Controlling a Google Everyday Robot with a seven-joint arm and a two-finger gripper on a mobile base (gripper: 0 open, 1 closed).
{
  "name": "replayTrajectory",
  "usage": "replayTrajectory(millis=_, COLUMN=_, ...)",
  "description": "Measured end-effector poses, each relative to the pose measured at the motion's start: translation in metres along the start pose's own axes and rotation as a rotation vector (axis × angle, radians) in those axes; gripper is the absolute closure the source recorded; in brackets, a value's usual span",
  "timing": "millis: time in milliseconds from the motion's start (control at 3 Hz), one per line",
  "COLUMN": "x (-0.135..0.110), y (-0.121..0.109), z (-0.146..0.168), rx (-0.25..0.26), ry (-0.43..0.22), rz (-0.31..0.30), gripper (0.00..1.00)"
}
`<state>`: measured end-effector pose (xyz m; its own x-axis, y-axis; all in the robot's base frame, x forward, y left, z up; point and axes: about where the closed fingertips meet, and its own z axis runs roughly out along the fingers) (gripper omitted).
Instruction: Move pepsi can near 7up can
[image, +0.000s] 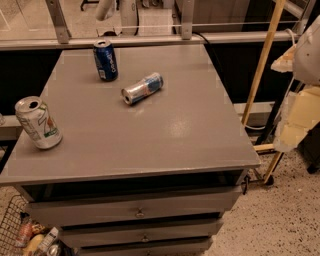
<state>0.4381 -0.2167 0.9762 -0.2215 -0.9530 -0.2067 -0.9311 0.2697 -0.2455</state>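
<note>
The pepsi can (105, 60), dark blue with white lettering, stands upright at the back left of the grey table top (165, 135). The 7up can (38, 123), pale silvery-white with green and red marks, stands at the table's left edge, nearer the front and leaning slightly. My gripper (299, 116) shows as pale cream and white parts at the right edge of the view. It is beyond the table's right side, far from both cans, and holds nothing that I can see.
A slimmer silver-and-blue can (143, 88) lies on its side mid-table, right of the pepsi can. The table has drawers (140, 212) at the front. A wooden pole (262, 60) leans at the right. A wire basket (20, 235) with items sits at the floor's lower left.
</note>
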Motion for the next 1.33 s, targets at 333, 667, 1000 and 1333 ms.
replayTrajectory(millis=333, x=0.0, y=0.0, z=0.0, rx=0.0, ry=0.0, rz=0.0, gripper=0.0)
replayTrajectory(millis=667, x=-0.039, y=-0.033, z=0.009, rx=0.018, ry=-0.094, rz=-0.038, gripper=0.0)
replayTrajectory(millis=1000, x=-0.128, y=-0.079, z=0.027, rx=-0.008, ry=-0.265, rz=-0.141, gripper=0.0)
replayTrajectory(millis=1333, x=-0.185, y=-0.099, z=0.051, rx=-0.029, ry=-0.384, rz=-0.076, gripper=0.0)
